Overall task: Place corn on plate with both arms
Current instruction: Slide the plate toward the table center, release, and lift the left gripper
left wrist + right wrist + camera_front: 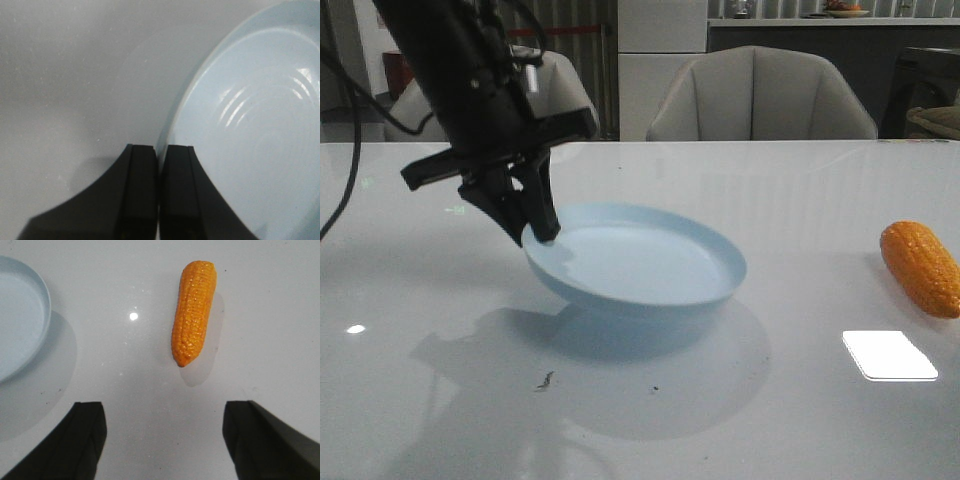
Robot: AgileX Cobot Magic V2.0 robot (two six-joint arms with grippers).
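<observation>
While clamped on plate rim, left end effector tilts it off table; right end effector wide open, empty, off to the side of corn, well apart from plate.

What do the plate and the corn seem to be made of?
The plate looks like glossy pale blue plastic or glazed ceramic: light glints on the concentric rings inside it. Which one, I cannot tell. The corn is probably a plastic imitation: uniform orange, slightly shiny moulded kernels.
</observation>
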